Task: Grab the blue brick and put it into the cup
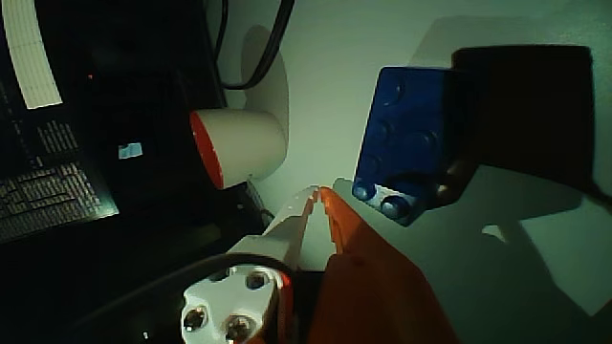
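We work on a pale, matte table surface (535, 258), lit from one side so that hard shadows fall across its right half; a dark laptop keyboard (48, 191) closes off the left edge, and a black cable (263, 57) loops along the top edge. In the wrist view the gripper (316, 194) enters from the bottom edge with its white and orange fingers pressed together at the tips, holding nothing. The blue brick (402, 134) lies studs-up on the table toward the top right, just beyond and to the right of the fingertips, not touching them. The cup (239, 143), white with an orange inside, stands upright near the top centre, mouth toward the left edge. We judge the step in hand to be the approach to the brick. To do it well, we spread the fingers first, shift right until the brick sits between them, align across its narrower span, descend, then close. Closed tips risk pushing the brick away.
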`<control>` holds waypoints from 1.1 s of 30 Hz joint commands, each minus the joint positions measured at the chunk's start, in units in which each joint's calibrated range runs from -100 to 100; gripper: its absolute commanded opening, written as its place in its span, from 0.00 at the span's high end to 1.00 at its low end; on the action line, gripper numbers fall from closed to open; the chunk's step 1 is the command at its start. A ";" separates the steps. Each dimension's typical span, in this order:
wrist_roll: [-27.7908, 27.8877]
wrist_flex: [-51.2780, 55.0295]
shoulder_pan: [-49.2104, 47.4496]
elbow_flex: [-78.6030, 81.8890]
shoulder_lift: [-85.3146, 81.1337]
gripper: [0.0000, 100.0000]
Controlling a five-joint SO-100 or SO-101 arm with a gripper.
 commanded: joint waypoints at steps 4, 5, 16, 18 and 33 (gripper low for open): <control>-0.07 0.07 -0.27 -1.04 -1.44 1.00; -0.07 0.07 -0.27 -1.04 -1.44 1.00; 0.41 0.07 -0.68 -1.04 -1.44 1.00; 0.41 0.07 -0.84 -1.04 -1.44 1.00; 13.61 4.78 9.62 -37.47 53.24 1.00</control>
